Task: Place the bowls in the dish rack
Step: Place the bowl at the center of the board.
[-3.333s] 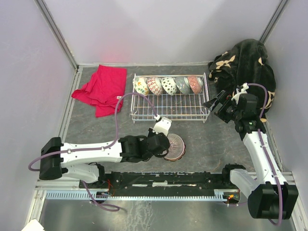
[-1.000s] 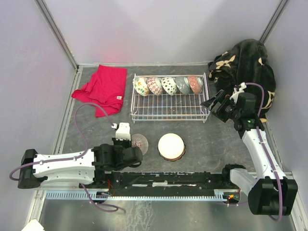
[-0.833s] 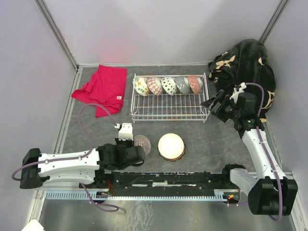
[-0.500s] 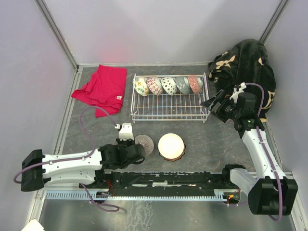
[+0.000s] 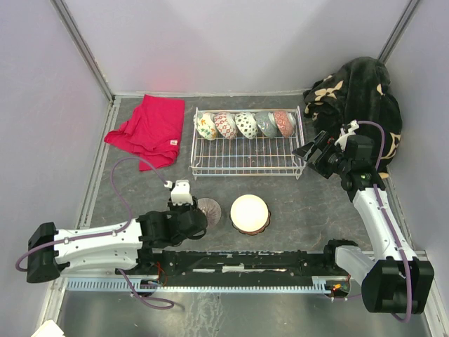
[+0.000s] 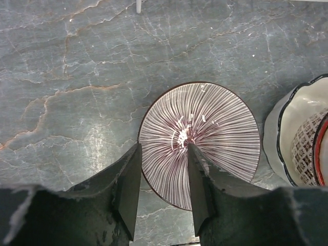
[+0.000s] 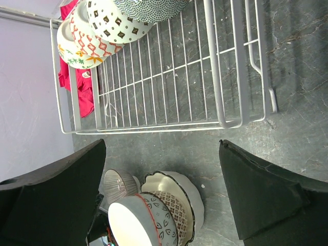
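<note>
The white wire dish rack (image 5: 245, 156) (image 7: 169, 77) holds several patterned bowls (image 5: 244, 124) (image 7: 102, 23) on edge along its far side. In front of it a stack of bowls (image 5: 250, 213) (image 7: 169, 215) (image 6: 302, 138) stands on the table. A brown-striped bowl (image 5: 210, 208) (image 6: 205, 133) (image 7: 117, 185) sits upright just left of the stack. My left gripper (image 5: 197, 213) (image 6: 163, 148) is open, its jaws astride the striped bowl's near rim without pinching it. My right gripper (image 5: 307, 150) (image 7: 162, 146) hovers wide open and holds nothing, by the rack's right front corner.
A red cloth (image 5: 147, 130) lies left of the rack. A dark flowered blanket (image 5: 358, 98) is heaped in the back right corner, behind the right arm. Grey walls close in the table on three sides.
The left gripper took the striped bowl off the stack and set it down to the left. Its jaws have now opened off the rim. The right arm has not moved.
</note>
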Controlling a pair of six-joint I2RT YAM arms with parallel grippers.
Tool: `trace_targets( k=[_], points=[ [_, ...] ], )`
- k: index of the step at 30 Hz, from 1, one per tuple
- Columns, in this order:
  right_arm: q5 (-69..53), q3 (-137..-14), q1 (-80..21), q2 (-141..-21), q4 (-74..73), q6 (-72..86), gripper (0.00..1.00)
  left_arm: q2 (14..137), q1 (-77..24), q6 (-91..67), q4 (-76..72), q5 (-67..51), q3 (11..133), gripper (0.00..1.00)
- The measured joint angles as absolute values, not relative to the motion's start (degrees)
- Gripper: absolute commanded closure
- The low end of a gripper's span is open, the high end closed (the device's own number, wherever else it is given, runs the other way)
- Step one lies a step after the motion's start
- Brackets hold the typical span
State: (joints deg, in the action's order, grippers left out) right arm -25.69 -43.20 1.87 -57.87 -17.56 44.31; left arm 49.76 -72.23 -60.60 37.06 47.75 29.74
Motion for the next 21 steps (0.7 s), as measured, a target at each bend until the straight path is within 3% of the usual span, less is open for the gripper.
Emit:
trace_targets(
  k=[5,12,21],
  points=[
    [-25.7,-43.2,1.9,-57.9,-17.6,44.3,0.01,54.2,-74.3,-58.5,36.9,46.8,32.9,0.44],
    [-25.7,-43.2,1.9,-58.1,-17.6,44.3,0.01,62.2,-82.9,-55.9,35.9,46.3,37.6,0.44],
    [-25.9,-43.2,1.9,-58.1,-17.6,44.3,0.01,67.9,-84.1,-52.1,32.9,46.1,39.0,0.47]
  ],
)
